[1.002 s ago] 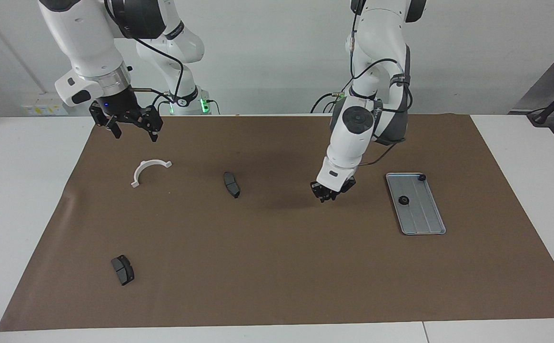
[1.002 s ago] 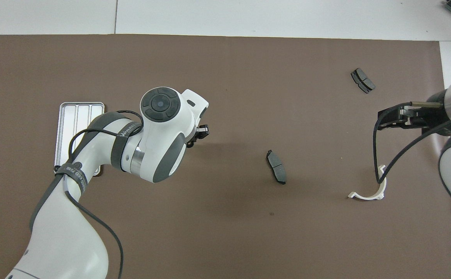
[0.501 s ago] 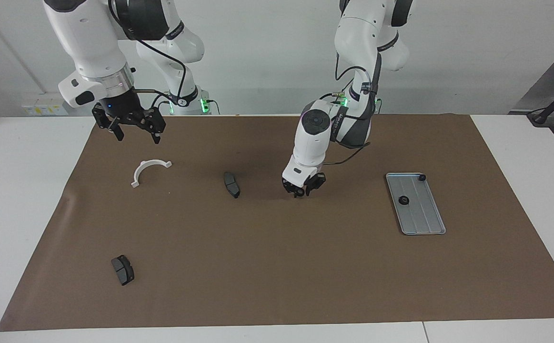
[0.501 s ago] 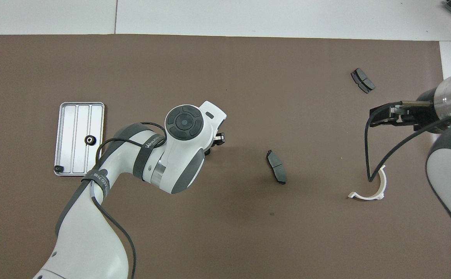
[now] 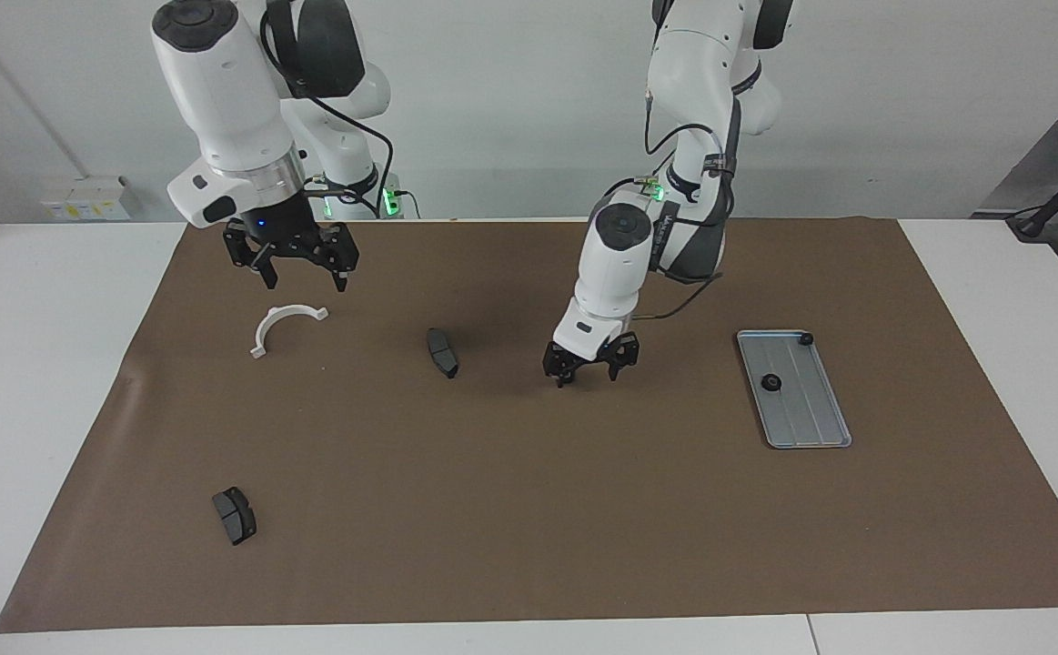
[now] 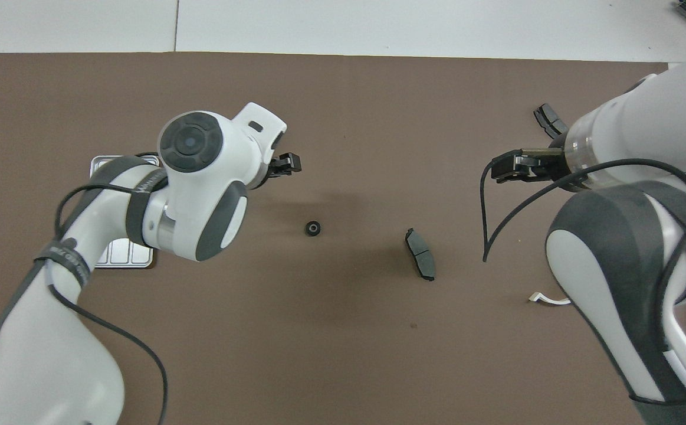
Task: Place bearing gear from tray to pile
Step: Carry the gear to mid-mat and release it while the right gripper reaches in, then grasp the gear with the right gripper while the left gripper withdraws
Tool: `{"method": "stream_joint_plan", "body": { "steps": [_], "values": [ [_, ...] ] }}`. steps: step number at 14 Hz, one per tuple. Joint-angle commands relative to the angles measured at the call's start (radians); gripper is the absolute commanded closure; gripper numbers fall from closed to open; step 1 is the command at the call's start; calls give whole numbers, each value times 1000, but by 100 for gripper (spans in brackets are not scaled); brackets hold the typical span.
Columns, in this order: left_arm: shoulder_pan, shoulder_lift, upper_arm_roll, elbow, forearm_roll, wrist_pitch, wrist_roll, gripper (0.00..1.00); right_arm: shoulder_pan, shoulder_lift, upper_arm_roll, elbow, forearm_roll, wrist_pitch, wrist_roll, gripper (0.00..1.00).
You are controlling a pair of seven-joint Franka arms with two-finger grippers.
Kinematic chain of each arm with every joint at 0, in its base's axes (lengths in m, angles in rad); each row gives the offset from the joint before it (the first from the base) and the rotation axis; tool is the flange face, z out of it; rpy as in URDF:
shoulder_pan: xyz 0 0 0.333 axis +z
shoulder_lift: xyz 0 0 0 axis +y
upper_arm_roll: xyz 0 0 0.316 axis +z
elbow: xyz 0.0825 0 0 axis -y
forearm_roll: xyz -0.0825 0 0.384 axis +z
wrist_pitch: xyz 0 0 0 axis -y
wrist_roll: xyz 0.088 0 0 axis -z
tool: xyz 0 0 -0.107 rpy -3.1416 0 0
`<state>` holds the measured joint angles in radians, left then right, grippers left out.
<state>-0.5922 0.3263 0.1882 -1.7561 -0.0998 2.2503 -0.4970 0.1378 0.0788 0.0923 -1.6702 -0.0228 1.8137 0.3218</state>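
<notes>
So my left gripper point(image 5: 590, 371) is hanging low over the brown paper mat point(image 5: 529, 509), fingers spread apart and holding nothing, forearm angled steeply down with the elbow bent back toward my base. The small black round bearing gear point(image 6: 313, 228) sits loose on the mat between the flat grey-blue ridged metal tray point(image 5: 811, 423) and the nearest dark grey curved brake-pad piece point(image 5: 442, 352); in the facing view my gripper hides it. Two more small black parts point(image 5: 771, 382) are on the tray. My right gripper point(image 5: 299, 270) hovers spread wide and empty high over the mat. A second dark grey pad point(image 5: 235, 515) lies farther from me.
</notes>
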Motion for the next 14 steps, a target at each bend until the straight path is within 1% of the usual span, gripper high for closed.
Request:
{"method": "stream_joint_plan", "body": {
  "steps": [1,4,6,8,11,13,14],
  "values": [
    [127,-94,-10,-2,14,-112,145,0,64,57,0,16,20,56,65,0],
    [230,-163,-7,-2,14,-245,314,0,166,151,0,32,1,145,172,0],
    [285,-214,-1,-3,14,-306,366,0,218,206,0,47,-2,177,189,0],
    [339,-249,-1,-3,15,-351,457,0,265,283,0,117,-3,177,245,0],
    [391,-276,-1,-3,15,-386,576,0,353,396,0,180,-55,196,353,0],
    [394,-277,10,-2,15,-402,604,0,413,507,-3,280,-72,200,402,0],
    [394,-277,14,-2,17,-402,604,0,425,559,-3,335,-80,200,427,0]
  ]
}}
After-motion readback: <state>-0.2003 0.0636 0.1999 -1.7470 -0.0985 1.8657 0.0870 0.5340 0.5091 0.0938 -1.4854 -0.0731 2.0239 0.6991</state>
